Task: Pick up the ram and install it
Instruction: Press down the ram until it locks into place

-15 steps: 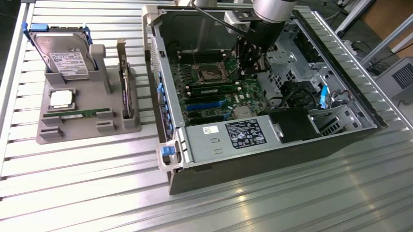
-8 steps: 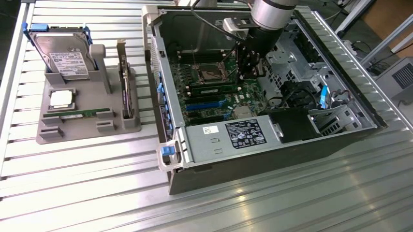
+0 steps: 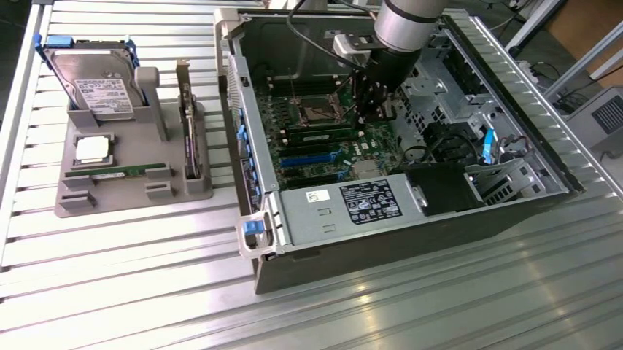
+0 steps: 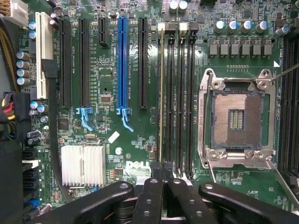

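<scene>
The ram [image 4: 161,93] is a thin green stick seen edge-on, standing in the memory slot nearest the black and blue expansion slots, beside the empty processor socket [image 4: 236,119]. In the exterior view the ram [image 3: 322,136] lies across the motherboard, between the socket [image 3: 316,111] and the blue slots. My gripper [image 3: 373,111] reaches down into the open computer case at the stick's end toward the exterior view's right. In the wrist view the gripper [image 4: 164,179] is shut, its black fingers [image 4: 152,196] pressed together right at the ram's near end. Whether they touch the stick I cannot tell.
The case walls [image 3: 545,146] and the power supply [image 3: 355,204] hem in the motherboard, with cables beside the arm. On the exterior view's left, a grey tray [image 3: 127,197] holds a hard drive [image 3: 93,84], a silver processor chip [image 3: 93,148], another green stick [image 3: 122,173] and an upright card [image 3: 185,124].
</scene>
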Available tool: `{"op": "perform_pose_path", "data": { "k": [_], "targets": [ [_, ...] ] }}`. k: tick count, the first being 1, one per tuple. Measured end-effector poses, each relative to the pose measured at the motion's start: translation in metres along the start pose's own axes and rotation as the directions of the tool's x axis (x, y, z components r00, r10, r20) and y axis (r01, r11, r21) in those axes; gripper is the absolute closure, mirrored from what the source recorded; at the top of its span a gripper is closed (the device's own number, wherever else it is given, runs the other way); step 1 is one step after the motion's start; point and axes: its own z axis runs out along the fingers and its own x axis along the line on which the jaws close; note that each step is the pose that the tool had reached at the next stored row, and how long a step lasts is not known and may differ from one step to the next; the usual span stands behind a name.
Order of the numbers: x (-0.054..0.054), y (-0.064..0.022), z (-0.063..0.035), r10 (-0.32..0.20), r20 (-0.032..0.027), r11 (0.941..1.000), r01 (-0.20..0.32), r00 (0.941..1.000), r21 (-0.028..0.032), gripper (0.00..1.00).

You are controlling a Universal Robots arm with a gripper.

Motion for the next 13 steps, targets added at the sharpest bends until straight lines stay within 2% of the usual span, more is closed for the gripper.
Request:
{"op": "perform_pose_path", "data": {
  "k": [7, 8, 9, 10, 12, 13],
  "targets": [
    [0.0003, -0.0001, 0.0027, 0.0, 0.0008, 1.0, 0.0, 1.0, -0.0001, 0.9],
    [0.0004, -0.0001, 0.0028, 0.0, 0.0029, 1.0, 0.0, 1.0, 0.0, 0.9],
    [0.0005, -0.0001, 0.0018, 0.0, 0.0106, 1.0, 0.0, 0.9999, 0.0004, 0.9],
    [0.0009, 0.0, -0.0039, 0.0, 0.0138, 1.0, 0.0, 0.9999, 0.0004, 0.9],
    [0.001, 0.0016, -0.0059, 0.0, 0.0147, 1.0, 0.0, 0.9999, 0.0012, 0.9],
    [0.001, 0.0088, -0.0058, 0.0, 0.0144, 1.0, 0.0, 0.9999, 0.0028, 0.9]
  ]
}}
